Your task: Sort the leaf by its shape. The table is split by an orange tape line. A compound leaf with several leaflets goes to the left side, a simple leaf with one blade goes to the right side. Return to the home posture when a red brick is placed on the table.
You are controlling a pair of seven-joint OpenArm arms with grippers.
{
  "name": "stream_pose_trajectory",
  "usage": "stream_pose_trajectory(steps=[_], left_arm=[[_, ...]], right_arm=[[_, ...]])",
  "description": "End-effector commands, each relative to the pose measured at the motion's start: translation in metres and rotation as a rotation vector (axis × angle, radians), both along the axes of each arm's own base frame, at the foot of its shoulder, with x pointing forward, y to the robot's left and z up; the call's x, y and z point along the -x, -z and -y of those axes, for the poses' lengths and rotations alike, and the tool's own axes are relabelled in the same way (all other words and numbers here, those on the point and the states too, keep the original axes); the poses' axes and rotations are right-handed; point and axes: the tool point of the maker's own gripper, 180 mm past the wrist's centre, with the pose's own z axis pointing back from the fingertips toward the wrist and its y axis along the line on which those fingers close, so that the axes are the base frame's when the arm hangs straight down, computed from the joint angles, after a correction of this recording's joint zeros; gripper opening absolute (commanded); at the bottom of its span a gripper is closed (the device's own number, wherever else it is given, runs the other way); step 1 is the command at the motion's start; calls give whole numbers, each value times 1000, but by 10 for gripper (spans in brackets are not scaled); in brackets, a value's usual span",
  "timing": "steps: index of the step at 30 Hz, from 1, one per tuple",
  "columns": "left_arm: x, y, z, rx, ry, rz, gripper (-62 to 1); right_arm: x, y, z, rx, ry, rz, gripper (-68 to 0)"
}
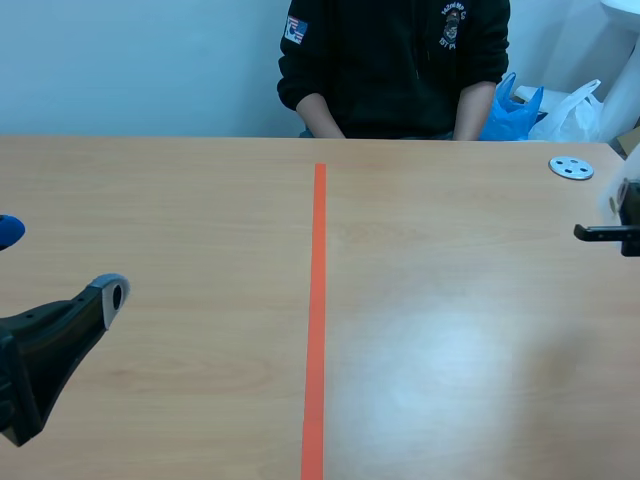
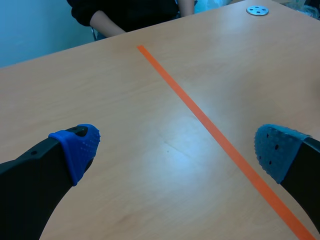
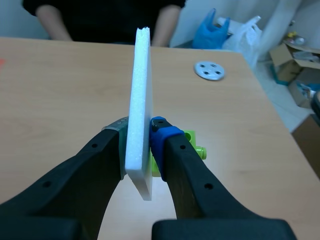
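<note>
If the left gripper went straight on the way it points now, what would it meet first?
No object stands in its way. The left gripper is open, and ahead lie only the table and the tape line. Pointing downward, it would probably meet the table near the tape, though depth is unclear.

White foam sheet is sitting edge-on in the right jaws, so neither face is showing. The sheet and the right blue pad are covering most of a lime-green studded block. Only one corner with a peg is peeking out, and contact with the sheet isn't resolving. Scene view: right arm is getting cut by the frame edge, jaws out of shot. Left arm is running off the corner, left blue pad barely poking in. Person is being cropped above the chest. Blue bag is hiding half behind the sleeve.
</note>
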Motion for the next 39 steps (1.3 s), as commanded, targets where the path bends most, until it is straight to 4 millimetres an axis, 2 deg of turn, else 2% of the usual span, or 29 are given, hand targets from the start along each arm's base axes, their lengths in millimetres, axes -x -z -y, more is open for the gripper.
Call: stream_pose_trajectory(steps=[1, 7, 17, 20, 24, 29, 37, 39], left_arm=[[-2, -8, 1, 20, 1, 28, 14], [-2, -8, 1, 20, 1, 28, 14], [-2, -8, 1, 20, 1, 27, 14], [-2, -8, 1, 20, 1, 27, 14], [-2, -8, 1, 20, 1, 27, 14], [-2, -8, 1, 20, 1, 27, 14], [-2, -8, 1, 20, 1, 27, 14], [-2, -8, 1, 20, 1, 27, 14]], right_arm=[[-4, 2, 17, 5, 29, -2, -625], [-10, 30, 48, -51, 104, -39, -625], [-42, 40, 75, -130, 200, -3, -625], [-51, 53, 72, -152, 204, -28, -625], [-61, 72, 56, -156, 170, -88, -625], [-66, 80, 40, -113, 118, -125, -621], [-60, 89, 39, -100, 115, -166, -495], [-59, 91, 39, -100, 116, -169, -437]])
